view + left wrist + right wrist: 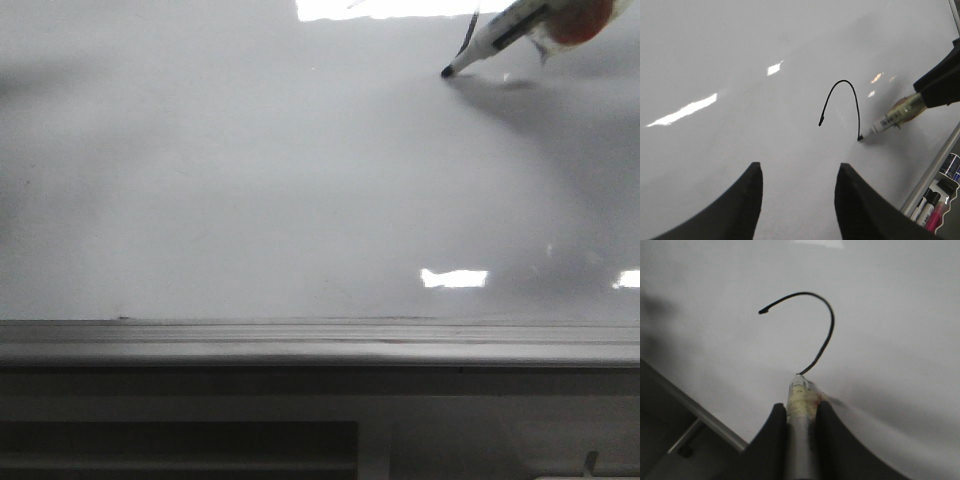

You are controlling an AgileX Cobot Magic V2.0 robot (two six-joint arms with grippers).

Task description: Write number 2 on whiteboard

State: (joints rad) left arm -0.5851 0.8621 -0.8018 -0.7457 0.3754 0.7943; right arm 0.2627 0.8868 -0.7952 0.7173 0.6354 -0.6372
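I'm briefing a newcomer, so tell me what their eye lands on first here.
First comes the thin black hooked marker stroke on the glossy pale grey-white whiteboard, an unfinished 2. Its lower end meets the tip of the white marker pen, which the right gripper clamps. The left gripper hovers open over bare board nearby.

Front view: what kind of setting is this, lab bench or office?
Probably a lab or office writing station: a glossy whiteboard standing upright, with a metal rail edge, spare markers beside it, and the right gripper drawing with a marker pen.
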